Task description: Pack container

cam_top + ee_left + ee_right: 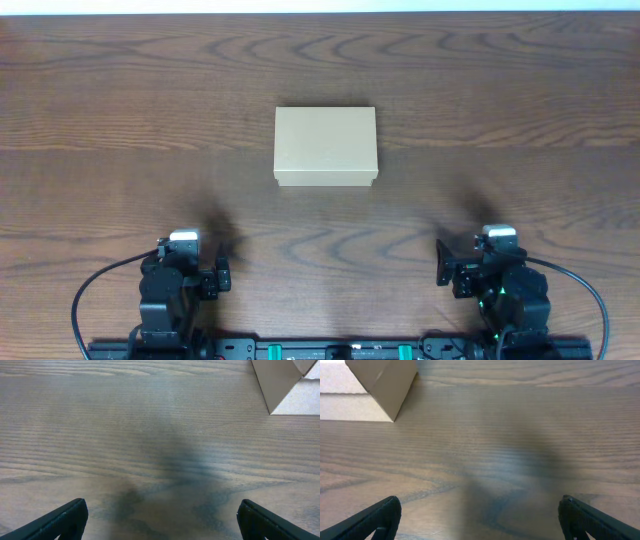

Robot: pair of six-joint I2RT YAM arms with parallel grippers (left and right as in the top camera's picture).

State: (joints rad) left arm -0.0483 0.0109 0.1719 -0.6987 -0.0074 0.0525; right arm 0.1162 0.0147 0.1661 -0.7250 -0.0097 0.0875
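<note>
The container (pixel 326 146) is a plain tan cardboard box, its lid shut flat and its top and front faces bare board. It sits on the table (pixel 520 100) near the middle, square to the edges, between the two arms' lines and well apart from both. The left wrist view catches one of its corners at upper right, and the right wrist view catches another at upper left.

The left gripper (pixel 162 505) has its jaws spread wide, with one dark finger (pixel 65 519) at each lower corner of its view and only tabletop between them. The right gripper (pixel 480 502) is spread just as wide and also grips nothing. Both sit at the near edge, pointing toward the box.

The table is dark brown wood with strong wavy grain, and a soft shadow lies ahead of each gripper. A black cable (pixel 85 295) loops out from the left arm and another (pixel 598 300) from the right. Along the far edge runs a thin pale strip (pixel 320 5), perhaps a wall, though too little shows to tell.
</note>
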